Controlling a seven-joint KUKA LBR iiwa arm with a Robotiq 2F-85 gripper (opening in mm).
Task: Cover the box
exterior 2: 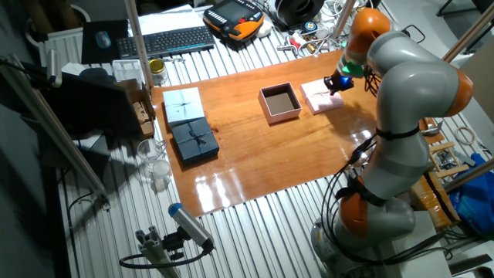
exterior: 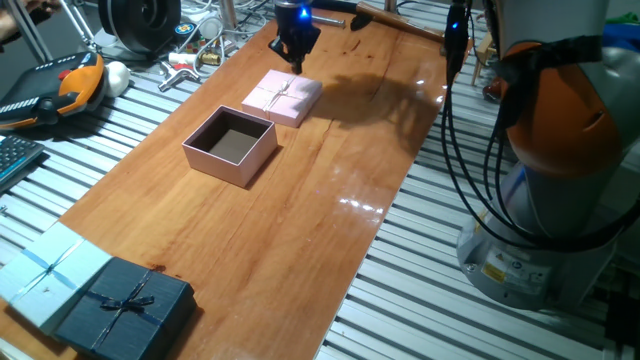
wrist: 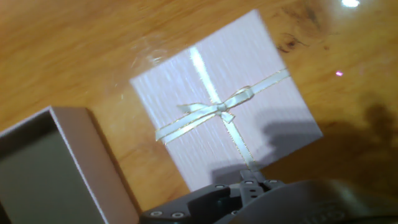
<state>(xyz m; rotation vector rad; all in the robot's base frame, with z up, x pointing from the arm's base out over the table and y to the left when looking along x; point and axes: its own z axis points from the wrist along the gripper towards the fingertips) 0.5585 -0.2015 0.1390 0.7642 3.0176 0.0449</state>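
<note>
The pale-pink box stands open on the wooden table, its dark inside showing; it also shows in the other fixed view and at the lower left of the hand view. Its pink lid with a cream ribbon bow lies flat right beside it, seen too in the other fixed view and the hand view. My gripper hangs a little above the lid's far edge, apart from it, its fingers drawn together and empty.
A dark navy box with a bow and a light blue ribboned box sit at the table's near left corner. A teach pendant, tools and cables lie past the far edge. The arm's base stands at the right.
</note>
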